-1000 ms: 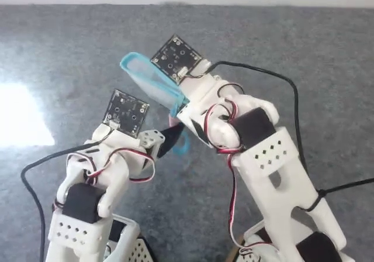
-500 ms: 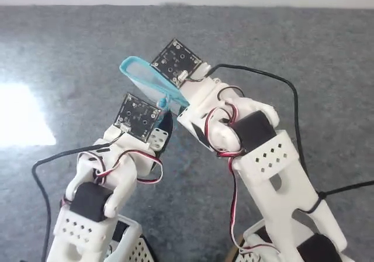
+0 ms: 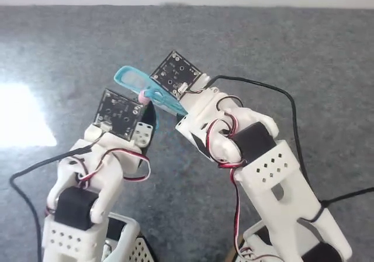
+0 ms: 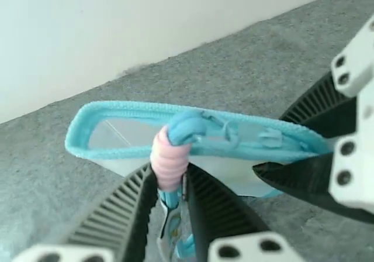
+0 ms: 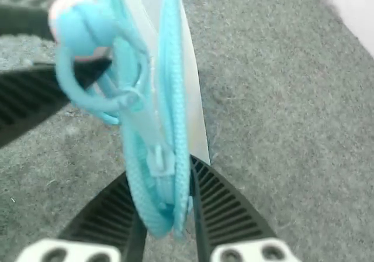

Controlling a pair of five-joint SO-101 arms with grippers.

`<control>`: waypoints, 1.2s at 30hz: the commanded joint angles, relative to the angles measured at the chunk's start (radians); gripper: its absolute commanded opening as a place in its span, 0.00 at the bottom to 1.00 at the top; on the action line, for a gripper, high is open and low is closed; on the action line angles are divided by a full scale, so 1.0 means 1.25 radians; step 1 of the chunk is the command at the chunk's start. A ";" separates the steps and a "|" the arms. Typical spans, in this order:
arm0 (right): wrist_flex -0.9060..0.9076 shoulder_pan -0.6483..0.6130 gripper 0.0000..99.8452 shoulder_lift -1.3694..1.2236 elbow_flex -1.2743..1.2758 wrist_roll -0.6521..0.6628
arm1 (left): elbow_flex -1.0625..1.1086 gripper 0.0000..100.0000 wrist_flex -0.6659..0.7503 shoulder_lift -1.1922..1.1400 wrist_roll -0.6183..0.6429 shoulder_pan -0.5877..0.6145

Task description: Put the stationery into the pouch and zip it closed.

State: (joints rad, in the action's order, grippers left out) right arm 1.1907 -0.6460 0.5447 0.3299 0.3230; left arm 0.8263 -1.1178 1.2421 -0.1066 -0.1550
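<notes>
The pouch [image 3: 133,79] is up in the air between the 2 arms, hanging over the grey counter [image 3: 64,45] and not touching it. It's clear plastic with a teal edge [image 4: 193,113].

The right gripper [image 5: 163,197] has its jaws clamped tight on 1 end of the pouch, teal edge pinched between them. The left gripper [image 4: 172,183] has its jaws clenched on the pink pull [image 4: 169,159], which sits on a teal cord loop [image 5: 87,92] right at the pouch's edge.

Compared with 0.5 s ago, the left arm has swung away from the right arm, toward the left of the high view. The pouch's free end went with it, so it now sits further left and lies flatter. The pink pull now peeks out in the high view just past the left wrist board [image 3: 120,113]. The right arm has barely budged.
</notes>
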 commanded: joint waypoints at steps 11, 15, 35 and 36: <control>0.004 0.007 0.01 -0.004 0.018 -0.004 | -0.055 0.01 0.005 0.007 -0.039 0.151; 0.004 0.007 0.01 -0.004 0.018 -0.002 | -0.055 0.01 0.023 0.007 -0.039 0.209; 0.006 0.046 0.01 -0.004 0.018 0.014 | -0.044 0.01 0.161 -0.047 -0.052 0.485; 0.006 0.046 0.01 -0.004 0.018 0.015 | -0.044 0.01 0.168 -0.071 -0.059 0.498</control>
State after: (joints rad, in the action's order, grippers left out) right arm 1.1907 -0.6383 0.5432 0.3330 0.3230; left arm 0.8247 -0.9782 1.2114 -0.1619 0.3744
